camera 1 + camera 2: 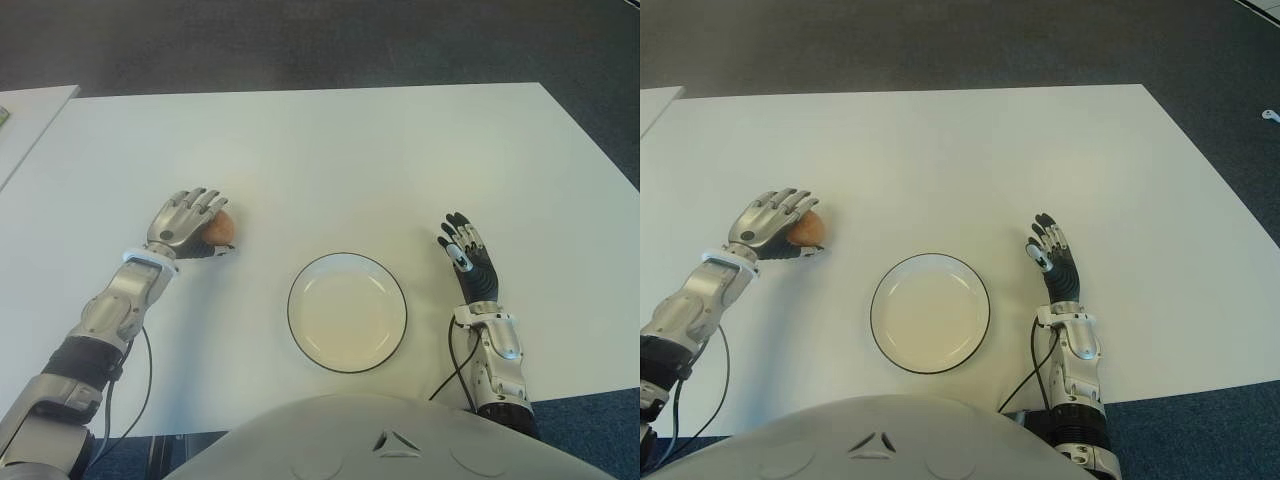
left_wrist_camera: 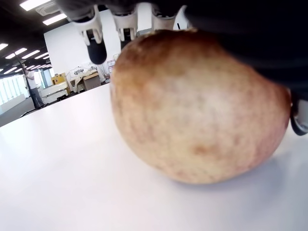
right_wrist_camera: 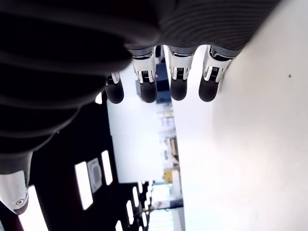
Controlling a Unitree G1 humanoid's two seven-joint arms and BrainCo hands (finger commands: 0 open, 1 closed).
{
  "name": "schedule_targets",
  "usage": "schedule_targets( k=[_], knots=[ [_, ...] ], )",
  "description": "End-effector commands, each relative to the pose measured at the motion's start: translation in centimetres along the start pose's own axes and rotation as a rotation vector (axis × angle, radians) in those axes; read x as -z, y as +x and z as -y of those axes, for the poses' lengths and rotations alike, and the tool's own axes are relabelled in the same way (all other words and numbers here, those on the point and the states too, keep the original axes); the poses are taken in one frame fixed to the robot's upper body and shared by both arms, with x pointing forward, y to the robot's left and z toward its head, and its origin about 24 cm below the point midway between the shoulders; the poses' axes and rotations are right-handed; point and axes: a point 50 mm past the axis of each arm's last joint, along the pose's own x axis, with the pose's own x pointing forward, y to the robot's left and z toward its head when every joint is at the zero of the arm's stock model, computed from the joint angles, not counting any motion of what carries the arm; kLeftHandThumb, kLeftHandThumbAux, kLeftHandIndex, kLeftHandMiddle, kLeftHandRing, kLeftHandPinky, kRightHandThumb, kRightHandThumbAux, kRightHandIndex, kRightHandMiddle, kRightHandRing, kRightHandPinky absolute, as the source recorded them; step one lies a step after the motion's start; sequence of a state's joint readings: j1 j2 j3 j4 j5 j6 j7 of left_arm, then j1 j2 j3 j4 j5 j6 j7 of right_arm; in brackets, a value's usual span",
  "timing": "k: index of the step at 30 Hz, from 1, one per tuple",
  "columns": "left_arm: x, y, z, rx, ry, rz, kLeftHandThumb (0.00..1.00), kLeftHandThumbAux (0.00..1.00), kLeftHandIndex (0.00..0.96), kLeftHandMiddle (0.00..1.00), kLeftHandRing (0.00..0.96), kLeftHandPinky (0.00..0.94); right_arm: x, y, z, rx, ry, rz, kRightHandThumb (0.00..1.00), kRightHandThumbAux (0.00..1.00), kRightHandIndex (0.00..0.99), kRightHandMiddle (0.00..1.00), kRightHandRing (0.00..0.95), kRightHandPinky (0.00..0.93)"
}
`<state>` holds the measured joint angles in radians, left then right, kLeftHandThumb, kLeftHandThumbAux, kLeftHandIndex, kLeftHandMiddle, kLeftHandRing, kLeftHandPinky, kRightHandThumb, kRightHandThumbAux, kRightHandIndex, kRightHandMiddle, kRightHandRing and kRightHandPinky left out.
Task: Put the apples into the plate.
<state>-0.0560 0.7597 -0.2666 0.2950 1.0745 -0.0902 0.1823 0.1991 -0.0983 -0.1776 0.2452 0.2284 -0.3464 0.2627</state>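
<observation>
— White laminate covers the whole counter (image 1: 330, 150), and one apple (image 1: 221, 229) sits on it, well to the left of the plate (image 1: 347, 311).

— Where is the left hand (image 1: 186, 224)?

— Draped over the apple from above. Its fingers (image 1: 203, 200) curve across the top of the fruit, and the left wrist view shows the fingertips (image 2: 96, 48) reaching down past the far side of the reddish-brown skin. The apple's underside still touches the counter in that view, so it is cupped rather than lifted.

— So the hand is closed on it?

— It wraps the apple, yes. The thumb side is hidden behind the fruit, so how firmly it presses cannot be told.

— And the plate?

— Round, white, with a thin dark rim. It lies near the front edge of the counter, between the two arms, and holds nothing.

— What about the right hand (image 1: 466, 255)?

— It shows just to the right of the plate, palm facing inward, fingers extended and slightly apart, holding nothing. Its own wrist view shows four straight dark fingertips (image 3: 177, 89) in a row beside the counter surface.

— Anything else visible?

— Dark carpet (image 1: 300, 45) lies beyond the far edge of the counter, and the corner of another white table (image 1: 30, 110) shows at the far left.
</observation>
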Motion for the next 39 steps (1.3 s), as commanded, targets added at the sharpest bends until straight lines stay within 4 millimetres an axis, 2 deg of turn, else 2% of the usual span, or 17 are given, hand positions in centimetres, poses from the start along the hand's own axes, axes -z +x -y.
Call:
schedule_targets(
  k=[1, 21, 26, 30, 32, 35, 36, 38, 39],
  knots=[
    [0.3, -0.5, 1.9, 0.074, 0.013, 0.005, 0.296, 0.335, 0.008, 0.0, 0.0, 0.0, 1.9, -1.4, 0.6, 0.023, 0.014, -0.112, 0.112, 0.529, 0.071, 0.058, 0.01, 0.0],
    [1.0, -1.0, 4.1, 0.195, 0.043, -0.047, 0.329, 0.368, 0.01, 0.0, 0.0, 0.0, 1.8, -1.6, 1.2, 0.022, 0.017, -0.111, 0.112, 0.546, 0.057, 0.044, 0.007, 0.008],
    [1.2, -0.9, 5.3, 0.235, 0.048, -0.067, 0.354, 0.379, 0.014, 0.0, 0.0, 0.0, 1.8, -1.7, 1.3, 0.019, 0.023, -0.108, 0.116, 0.545, 0.058, 0.041, 0.005, 0.011],
    [1.2, -1.0, 5.5, 0.244, 0.042, -0.069, 0.378, 0.384, 0.03, 0.0, 0.0, 0.04, 1.7, -1.7, 1.4, 0.022, 0.022, -0.105, 0.12, 0.544, 0.062, 0.043, 0.007, 0.014],
    [1.2, -1.2, 5.8, 0.259, 0.028, -0.074, 0.416, 0.397, 0.066, 0.06, 0.054, 0.113, 1.7, -1.8, 1.4, 0.029, 0.019, -0.105, 0.12, 0.544, 0.061, 0.043, 0.007, 0.015],
    [1.1, -1.2, 5.9, 0.264, 0.022, -0.075, 0.441, 0.405, 0.095, 0.106, 0.097, 0.158, 1.6, -1.8, 1.5, 0.031, 0.018, -0.105, 0.119, 0.545, 0.06, 0.042, 0.007, 0.016],
    [1.1, -1.2, 6.0, 0.279, 0.015, -0.083, 0.499, 0.403, 0.177, 0.195, 0.176, 0.229, 1.6, -1.8, 1.5, 0.035, 0.018, -0.105, 0.117, 0.547, 0.058, 0.039, 0.005, 0.017],
    [1.1, -1.0, 6.3, 0.314, 0.001, -0.102, 0.579, 0.424, 0.273, 0.309, 0.288, 0.317, 1.6, -1.8, 1.5, 0.04, 0.019, -0.103, 0.122, 0.545, 0.061, 0.041, 0.009, 0.025],
    [1.2, -1.0, 6.4, 0.329, -0.006, -0.109, 0.597, 0.428, 0.29, 0.332, 0.314, 0.336, 1.6, -1.7, 1.5, 0.041, 0.018, -0.102, 0.123, 0.545, 0.062, 0.042, 0.009, 0.027]
  ],
)
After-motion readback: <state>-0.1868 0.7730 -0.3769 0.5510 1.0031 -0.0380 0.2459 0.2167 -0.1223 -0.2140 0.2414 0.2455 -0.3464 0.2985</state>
